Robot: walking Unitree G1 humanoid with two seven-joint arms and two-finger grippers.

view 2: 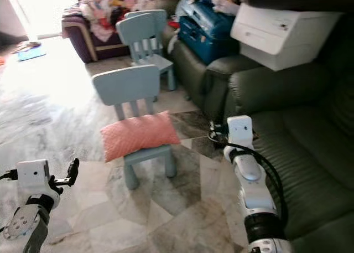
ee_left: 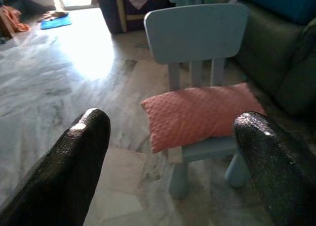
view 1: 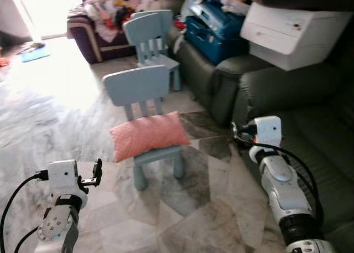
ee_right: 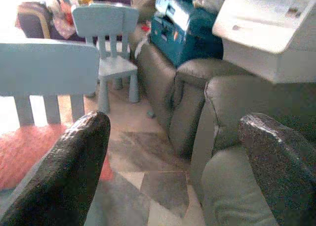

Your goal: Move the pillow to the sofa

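A salmon-pink pillow (view 1: 148, 134) lies across the seat of a small light-blue chair (view 1: 138, 87) in the middle of the marble floor. The dark green sofa (view 1: 315, 137) stands to the right. My left gripper (view 1: 97, 172) hovers low at the left, short of the chair, open, and its wrist view frames the pillow (ee_left: 200, 114) between the fingers (ee_left: 64, 171). My right gripper (view 1: 237, 133) is raised at the sofa's front edge, right of the chair, open and empty; its fingers (ee_right: 64, 171) point toward the sofa arm.
A second blue chair (view 1: 150, 34) stands behind the first. On the sofa's far end sit a white printer (view 1: 287, 31) and a blue case (view 1: 213, 29). A purple couch (view 1: 97, 29) piled with clothes is at the back. Bare marble floor lies to the left.
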